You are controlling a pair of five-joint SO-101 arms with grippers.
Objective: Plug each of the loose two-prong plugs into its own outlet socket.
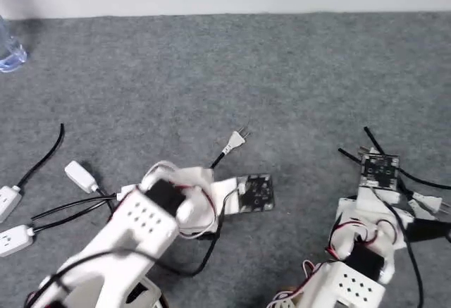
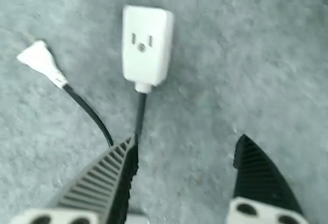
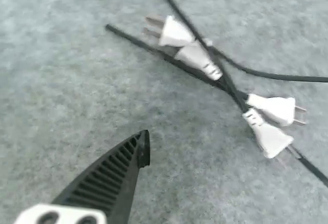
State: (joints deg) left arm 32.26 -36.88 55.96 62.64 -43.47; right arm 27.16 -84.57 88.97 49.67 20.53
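Left end effector (image 2: 187,142) spread wide and empty at lower frame, with white rectangular plastic outlet socket (image 2: 146,44) straight ahead at upper centre, long axis pointing back at it, white two-prong plug (image 2: 40,60) upper left

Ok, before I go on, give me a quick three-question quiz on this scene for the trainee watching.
1. True or false: the left gripper is shut on a plug.
2. How many loose plugs lie on the carpet in the right wrist view? A) two B) four C) six
3. Fill in: in the left wrist view, a white ___ lies beside the white socket, apart from it.

Key: 1 false, it is open and holds nothing; 2 B; 3 plug.
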